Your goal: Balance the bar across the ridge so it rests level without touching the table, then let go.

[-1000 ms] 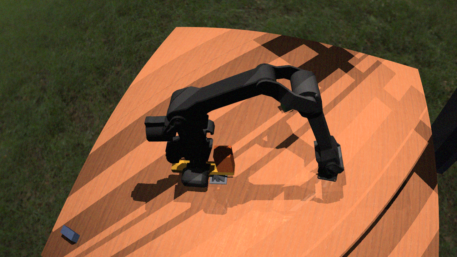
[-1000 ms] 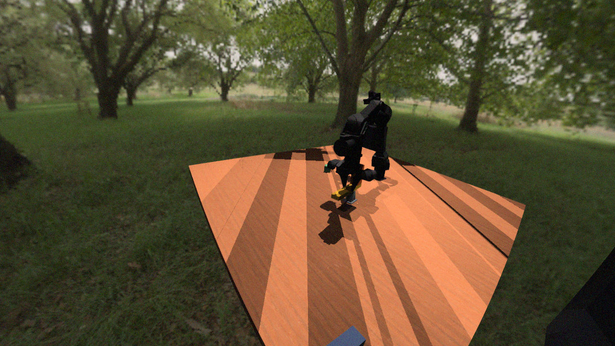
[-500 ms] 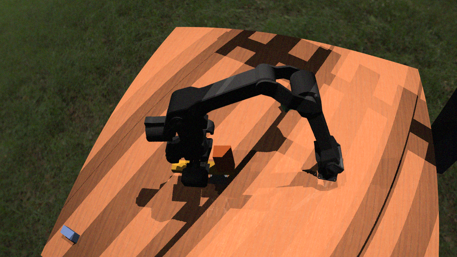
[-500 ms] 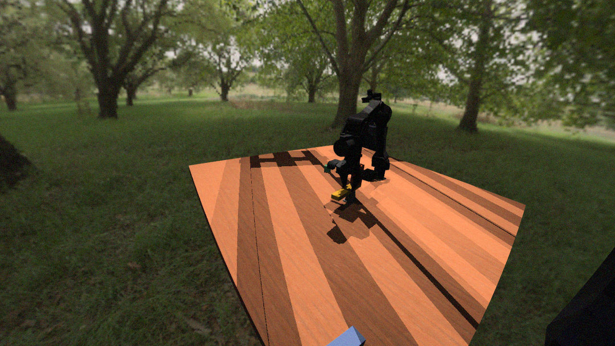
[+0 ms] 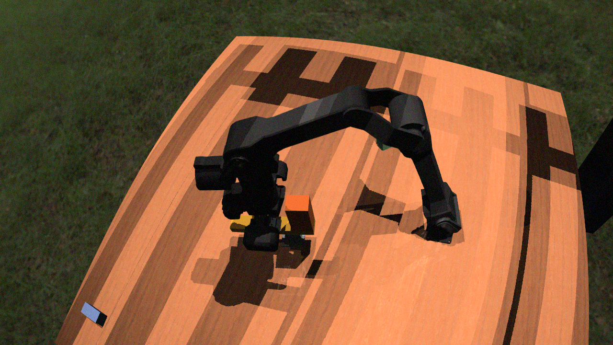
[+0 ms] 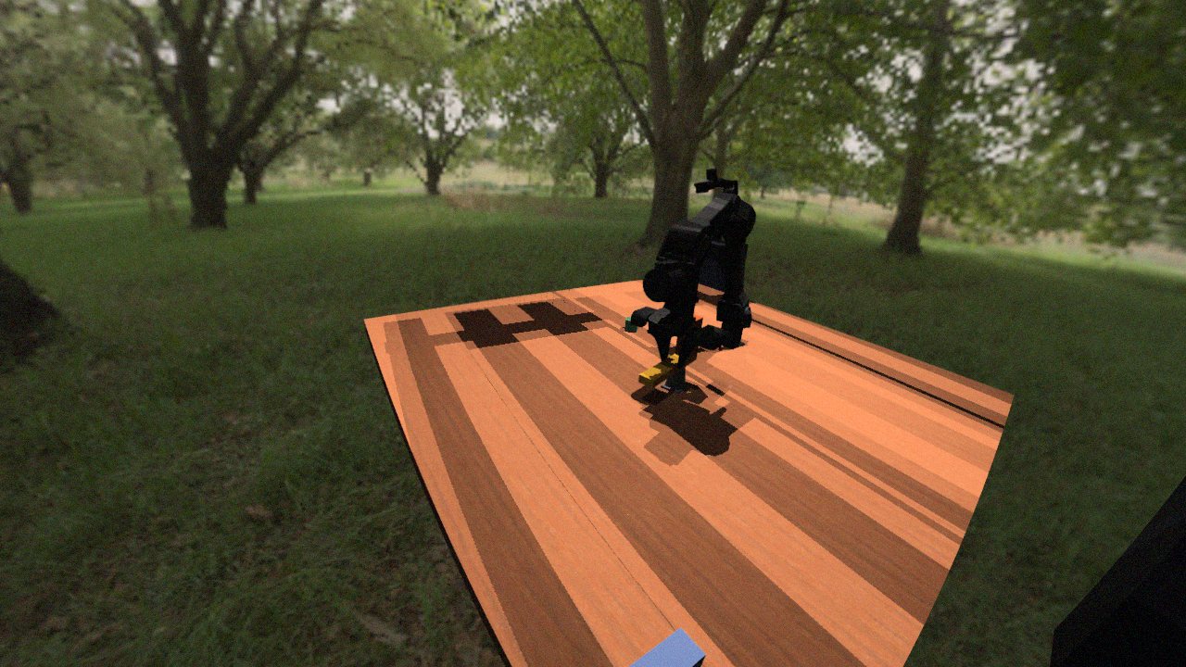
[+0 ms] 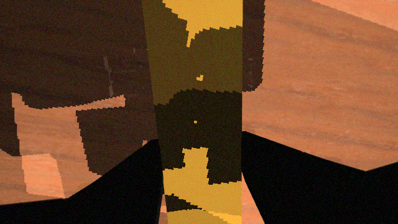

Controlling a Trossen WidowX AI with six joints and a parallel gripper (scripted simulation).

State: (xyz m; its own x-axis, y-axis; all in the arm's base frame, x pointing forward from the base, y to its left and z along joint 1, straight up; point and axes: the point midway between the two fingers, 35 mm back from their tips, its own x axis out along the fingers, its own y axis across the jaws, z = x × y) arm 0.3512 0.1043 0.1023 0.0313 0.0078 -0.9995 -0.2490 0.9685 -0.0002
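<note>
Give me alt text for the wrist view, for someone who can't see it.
A yellow bar, mottled with shadow, runs up the middle of the frame, gripped between the tool's two black fingers above a striped wooden table.

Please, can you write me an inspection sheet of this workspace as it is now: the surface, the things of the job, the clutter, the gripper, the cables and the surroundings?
Surface: wooden table with light and dark stripes, crossed by shadows.
Job's things: yellow bar held by the gripper; orange block on top of one end of it; the ridge is mostly hidden under the arm.
Clutter: small blue block near the table's corner; a small green thing peeks from behind the arm.
Gripper: gripper shut on the yellow bar, pointing down.
Cables: nothing seen.
Surroundings: grass and trees around the table; a dark object at the frame's edge.
</note>
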